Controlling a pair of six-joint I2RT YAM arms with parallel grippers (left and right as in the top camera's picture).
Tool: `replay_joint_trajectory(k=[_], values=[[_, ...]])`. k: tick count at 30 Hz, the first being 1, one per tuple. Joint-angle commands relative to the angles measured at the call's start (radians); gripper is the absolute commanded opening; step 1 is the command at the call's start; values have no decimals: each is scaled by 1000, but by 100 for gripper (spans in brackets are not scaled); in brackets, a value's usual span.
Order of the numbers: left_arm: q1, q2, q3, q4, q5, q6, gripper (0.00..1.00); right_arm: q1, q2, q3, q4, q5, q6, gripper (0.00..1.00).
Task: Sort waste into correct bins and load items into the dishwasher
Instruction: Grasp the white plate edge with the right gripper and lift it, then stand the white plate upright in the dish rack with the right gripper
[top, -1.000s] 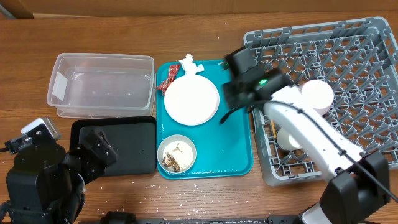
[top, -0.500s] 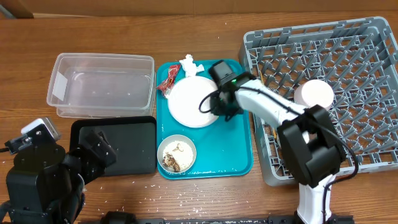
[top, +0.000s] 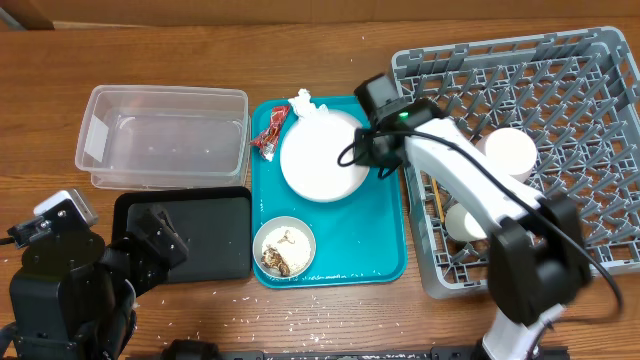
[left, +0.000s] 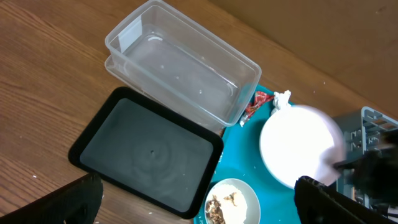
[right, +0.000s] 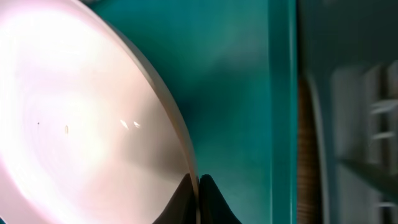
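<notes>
plate (top: 315, 160) first: a second ago it lay flat on the teal tray (top: 385, 250) while my right arm was only coming in over the tray's right side. now the right claw (top: 372, 150) has pinched its right rim and tipped it up. from overhead it looks larger and sits further toward the far end of the tray, nearly at the tissue (top: 302, 100). the right wrist view shows the rim nipped between the two fingers of the claw (right: 199, 186). i can't tell whether the opposite rim is clear of the tray yet.

to me that means the grasp has taken, and the carry to the rack (top: 570, 110) just to the right is what's left. it's an edge grip on a smooth plate, so i'd judge a slip or swing to be the risk.

the left claw (left: 196, 186) hangs spread wide and empty over the black tray (top: 190, 235), as it did before. the wrapper (top: 268, 128) and the bowl (top: 284, 246) of scraps haven't moved. none of the waste on the bench is sorted yet.
</notes>
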Motion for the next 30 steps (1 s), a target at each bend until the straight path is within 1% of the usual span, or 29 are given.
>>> replay_joint_trajectory(k=[1, 6, 7, 9, 11, 15, 18, 20, 22, 25, 28, 30], values=[[-2, -1, 14, 1, -18, -13, 100, -20, -172, 52, 10, 97, -58, 4], [-2, -1, 14, 1, -18, -13, 100, -107, -290, 52, 1, 370, -63, 4], [-2, -1, 14, 1, -18, -13, 100, -134, -301, 52, -2, 431, -90, 4], [-2, -1, 14, 1, -18, -13, 100, -191, -303, 52, -14, 550, -131, 4], [-2, -1, 14, 1, -18, -13, 100, -253, -298, 47, -32, 657, -132, 4], [-2, -1, 14, 1, -18, -13, 100, -387, -294, 20, 32, 843, -134, 4], [-2, -1, 14, 1, -18, -13, 100, -467, -291, 18, 79, 871, -195, 4], [-2, -1, 14, 1, -18, -13, 100, -504, -286, 18, 82, 873, -237, 4], [-2, -1, 14, 1, -18, -13, 100, -536, -281, 4, 82, 872, -249, 4], [-2, -1, 14, 1, -18, -13, 100, -560, -281, -54, 86, 888, -249, 4], [-2, -1, 14, 1, -18, -13, 100, -562, -281, -133, 125, 967, -254, 4], [-2, -1, 14, 1, -18, -13, 100, -559, -281, -182, 155, 978, -273, 4]])
